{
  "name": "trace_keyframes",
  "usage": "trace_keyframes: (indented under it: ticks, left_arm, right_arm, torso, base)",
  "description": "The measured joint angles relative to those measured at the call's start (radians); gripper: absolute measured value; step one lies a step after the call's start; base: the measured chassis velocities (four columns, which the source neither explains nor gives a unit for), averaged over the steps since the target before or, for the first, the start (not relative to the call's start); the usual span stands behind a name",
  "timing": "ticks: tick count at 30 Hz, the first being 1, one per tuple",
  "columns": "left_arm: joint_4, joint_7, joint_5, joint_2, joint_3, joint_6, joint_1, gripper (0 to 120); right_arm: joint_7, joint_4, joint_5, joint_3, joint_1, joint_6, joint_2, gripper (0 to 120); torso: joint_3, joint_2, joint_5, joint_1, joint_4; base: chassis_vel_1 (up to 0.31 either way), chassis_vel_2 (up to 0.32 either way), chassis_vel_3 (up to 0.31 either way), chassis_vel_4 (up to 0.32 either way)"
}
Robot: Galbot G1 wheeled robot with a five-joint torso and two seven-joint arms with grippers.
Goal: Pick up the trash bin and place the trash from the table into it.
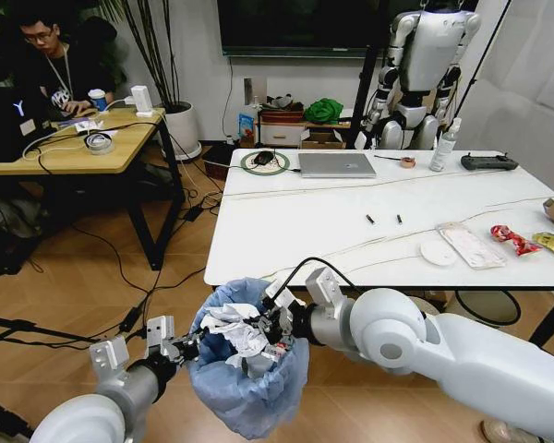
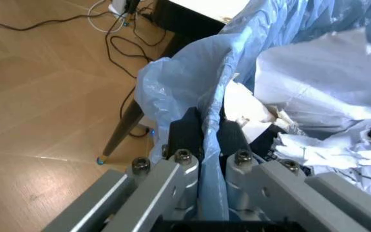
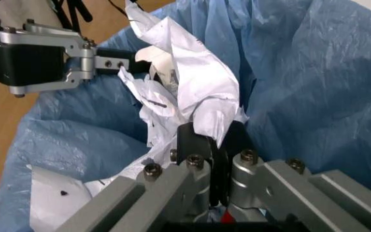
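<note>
Bin: the trash bin (image 1: 247,374) hangs off the floor at the table's (image 1: 286,231) 6 o'clock edge, ready for litter.
Left hand (image 2: 210,133): pinched shut on the bag rim, carrying it at 9 o'clock.
Right hand (image 3: 212,140): fingers narrow, clamping crumpled tissue (image 3: 198,89) inside the bin.
Remaining: wrappers (image 1: 515,240) lie at 3 o'clock.

Both arms were reaching in low out front, wrists angled toward each other. Left gripper (image 2: 203,135) had its fingers pinched tight together, and the right gripper (image 3: 211,145) was clamped shut too, just across from it.
</note>
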Motion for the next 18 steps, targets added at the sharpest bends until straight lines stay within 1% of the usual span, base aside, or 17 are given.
trace_keyframes:
  ticks: [4, 5, 7, 8, 9, 14, 15, 17, 18]
  left_arm:
    - [-0.002, 0.0, 0.0, 0.0, -0.002, 0.001, 0.0, 0]
    - [-0.002, 0.0, 0.001, -0.001, -0.001, 0.002, 0.001, 0]
    - [-0.002, 0.0, 0.001, -0.003, 0.001, 0.003, 0.002, 0]
    - [-0.002, 0.0, 0.001, -0.003, 0.001, 0.003, 0.002, 0]
    - [-0.002, 0.0, 0.002, -0.003, 0.001, 0.003, 0.002, 0]
    - [-0.002, 0.001, 0.004, -0.004, 0.004, 0.007, 0.005, 0]
    - [-0.002, 0.001, 0.004, -0.004, 0.004, 0.007, 0.005, 0]
    - [0.0, 0.001, 0.006, -0.004, 0.006, 0.009, 0.005, 0]
    - [0.002, 0.001, 0.007, -0.004, 0.007, 0.01, 0.005, 0]
  right_arm:
    - [0.0, 0.0, -0.003, 0.006, -0.004, 0.001, 0.0, 0]
    - [-0.001, 0.003, -0.003, 0.011, -0.002, 0.002, 0.002, 11]
    - [-0.001, 0.006, 0.0, 0.015, -0.001, 0.002, 0.005, 21]
    - [-0.001, 0.006, 0.0, 0.015, -0.001, 0.002, 0.005, 21]
    - [-0.002, 0.007, 0.002, 0.016, -0.001, 0.002, 0.005, 24]
    - [-0.008, 0.015, 0.018, 0.029, 0.007, 0.007, 0.008, 44]
    - [-0.008, 0.015, 0.018, 0.029, 0.007, 0.007, 0.008, 44]
    - [-0.009, 0.022, 0.029, 0.032, 0.017, 0.01, 0.007, 54]
    - [-0.008, 0.027, 0.036, 0.033, 0.023, 0.011, 0.007, 57]
  torso:
    - [0.0, 0.0, 0.0, 0.0, 0.0]
    - [0.0, 0.0, -0.0001, 0.0, 0.0001]
    - [0.0, 0.0, 0.0, 0.0, 0.0001]
    - [0.0, 0.0, 0.0, 0.0, 0.0001]
    - [0.0, 0.0, 0.0, 0.0, 0.0]
    - [0.0, 0.0, 0.0, 0.0, 0.0001]
    - [0.0, 0.0, 0.0, 0.0, 0.0001]
    - [0.0, 0.0, 0.0, 0.0, 0.0001]
    - [0.0, 0.0, 0.0, 0.0, 0.0001]
  base:
    - [0.0, 0.0, 0.0, 0.0]
    - [0.0, 0.0, 0.0, 0.0]
    - [0.0, 0.0, 0.0, 0.0]
    - [0.0, 0.0, 0.0, 0.0]
    - [0.0, 0.0, 0.0, 0.0]
    - [0.0, 0.0, 0.0, 0.0]
    - [0.0, 0.0, 0.0, 0.0]
    - [0.0, 0.0, 0.0, 0.0]
    - [0.0, 0.0, 0.0, 0.0]
